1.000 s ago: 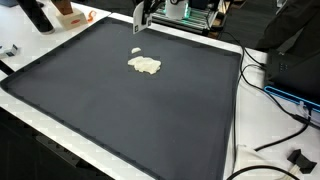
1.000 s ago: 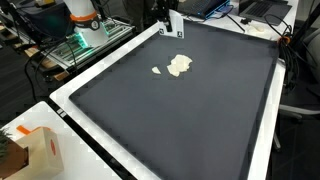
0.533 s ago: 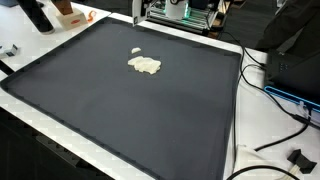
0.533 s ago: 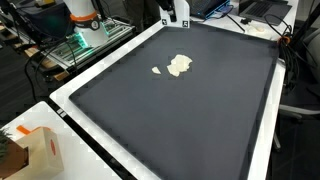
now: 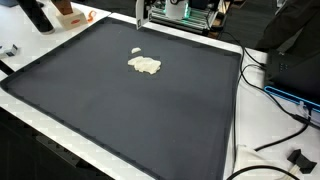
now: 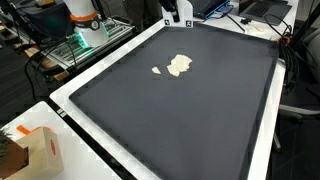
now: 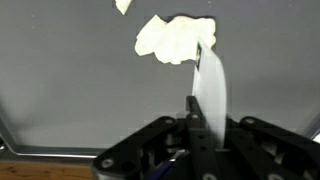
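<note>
Over the mat's (image 5: pixel 150 120) far edge, the gripper (image 7: pixel 197 122), fingers clenched on a white scraper (image 7: pixel 211 90), dough lump (image 5: pixel 145 65) and crumb (image 5: pixel 137 51) near

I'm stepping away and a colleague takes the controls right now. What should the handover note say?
Gripper: fingers shut on a flat white blade, raised over the edge of the black mat.
Things: a pale lump and a small crumb lie close together but apart on the mat.
Done: the blade is in the grip.
Left: in both exterior views the blade hangs clear of lump and crumb, touching neither.
</note>
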Robot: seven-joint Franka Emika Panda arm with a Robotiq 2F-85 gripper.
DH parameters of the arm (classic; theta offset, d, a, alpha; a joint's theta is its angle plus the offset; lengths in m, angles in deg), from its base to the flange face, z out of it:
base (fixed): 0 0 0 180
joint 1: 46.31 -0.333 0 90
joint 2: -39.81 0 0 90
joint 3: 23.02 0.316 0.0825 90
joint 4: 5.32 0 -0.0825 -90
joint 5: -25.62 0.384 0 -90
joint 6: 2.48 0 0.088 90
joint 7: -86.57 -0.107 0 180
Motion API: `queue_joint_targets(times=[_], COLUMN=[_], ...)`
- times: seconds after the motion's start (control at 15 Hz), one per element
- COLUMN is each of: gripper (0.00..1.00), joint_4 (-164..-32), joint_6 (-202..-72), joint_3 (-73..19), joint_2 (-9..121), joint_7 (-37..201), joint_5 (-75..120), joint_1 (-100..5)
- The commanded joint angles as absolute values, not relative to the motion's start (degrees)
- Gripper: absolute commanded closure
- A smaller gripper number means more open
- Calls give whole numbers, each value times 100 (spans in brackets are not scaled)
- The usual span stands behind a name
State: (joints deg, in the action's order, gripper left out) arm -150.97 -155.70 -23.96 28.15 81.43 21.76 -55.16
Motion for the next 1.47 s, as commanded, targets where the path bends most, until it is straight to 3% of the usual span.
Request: queue_joint_targets(times=[0.0,0.4,0.87,0.93,1.4], gripper=[99,99,99,99,99], joint_4=[-15170,-15159,-14762,-14677,-14289], joint_6=[-16038,-15333,-13996,-13547,-12094], joint_3=[-3426,-5024,-6513,-5718,-3971], joint_2=[3147,2677,3042,3302,4298], joint_7=[9740,12474,15368,15770,16370], joint_5=[3562,5904,8215,8702,9740], joint_1=[-6783,-8507,-8881,-7888,-5412])
